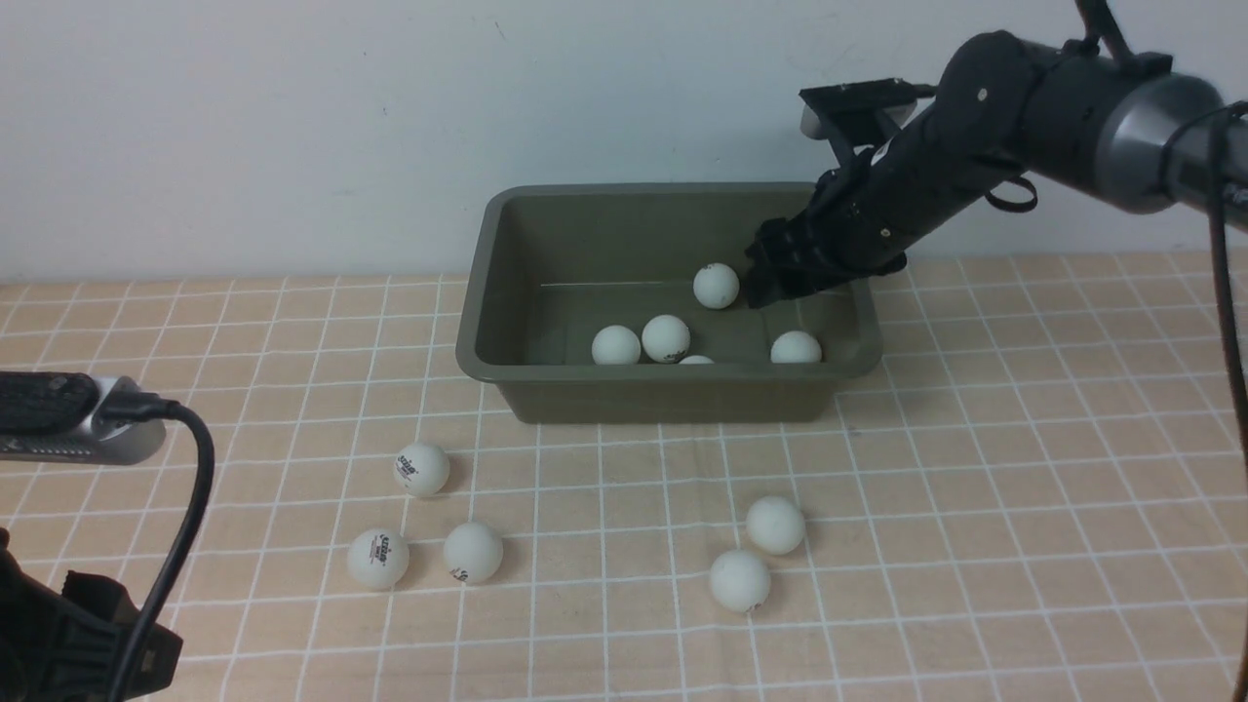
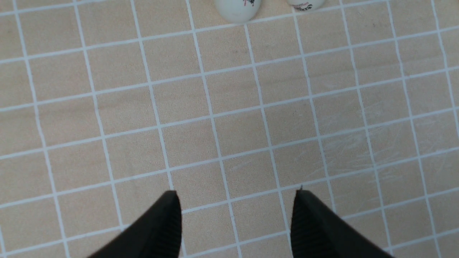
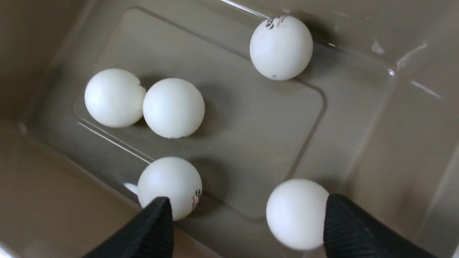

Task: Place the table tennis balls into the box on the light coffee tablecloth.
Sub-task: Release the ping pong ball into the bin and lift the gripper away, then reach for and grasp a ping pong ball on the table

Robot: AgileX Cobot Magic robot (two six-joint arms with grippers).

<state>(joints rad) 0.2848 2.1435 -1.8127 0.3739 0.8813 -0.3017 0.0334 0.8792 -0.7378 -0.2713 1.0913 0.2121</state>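
Note:
The olive-green box (image 1: 673,400) stands on the light coffee tablecloth (image 1: 975,487). My right gripper (image 3: 247,202) reaches down into the box, open. A white table tennis ball (image 3: 297,213) lies free beside one of its fingers (image 3: 344,229), not clamped; the same ball (image 1: 717,286) shows below the gripper, at the box's front right. Several more balls rest on the box floor, two of them touching (image 3: 173,107). Several balls lie on the cloth in front of the box, a group of three (image 1: 422,469) and a pair (image 1: 775,525). My left gripper (image 2: 236,195) hovers open over bare cloth, empty.
A pale wall rises right behind the box. The left arm's wrist camera and its cable (image 1: 185,507) hang over the near-left cloth. The edges of two balls (image 2: 236,9) sit just ahead of the left gripper.

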